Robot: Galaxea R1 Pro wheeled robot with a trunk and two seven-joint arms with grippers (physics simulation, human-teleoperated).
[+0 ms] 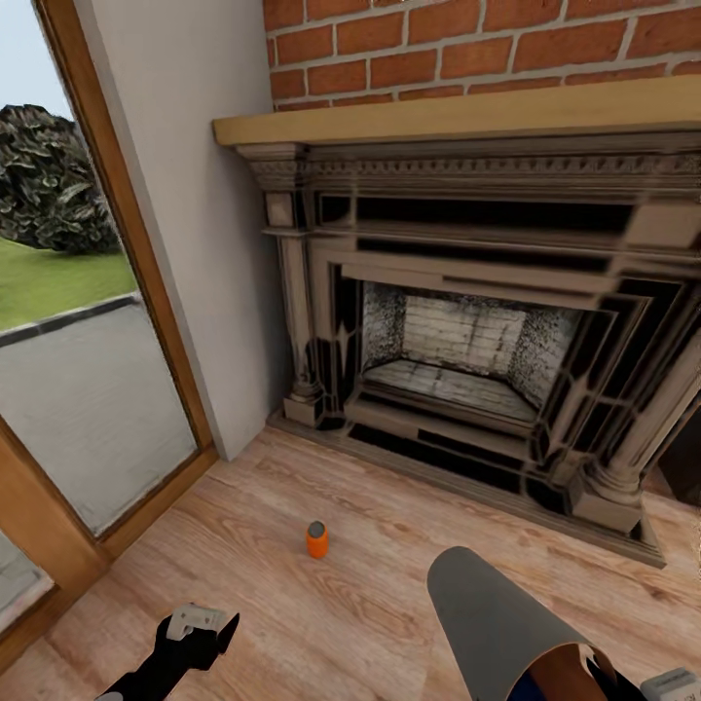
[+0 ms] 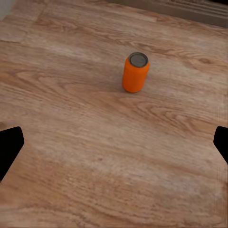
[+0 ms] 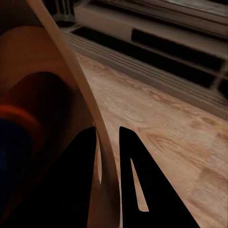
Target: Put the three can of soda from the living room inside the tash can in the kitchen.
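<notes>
One orange can of soda (image 1: 316, 539) stands upright on the wood floor in front of the fireplace; in the left wrist view this can of soda (image 2: 135, 72) is ahead of the fingers. My left gripper (image 1: 200, 623) (image 2: 114, 145) hovers low, short of it, open and empty. My right gripper (image 3: 108, 156) is shut on the rim of the tash can (image 1: 492, 613) (image 3: 57, 85), which is held tilted at the lower right. Inside the bin I see a dark blue can (image 1: 532, 687) (image 3: 12, 161) and an orange shape (image 3: 14, 114), blurred.
A large carved fireplace (image 1: 487, 331) with a stone hearth ledge (image 1: 467, 467) and a brick wall above it stands ahead. A glass door with a wooden frame (image 1: 107, 409) fills the left side. Wood floor (image 1: 292, 623) lies around the can.
</notes>
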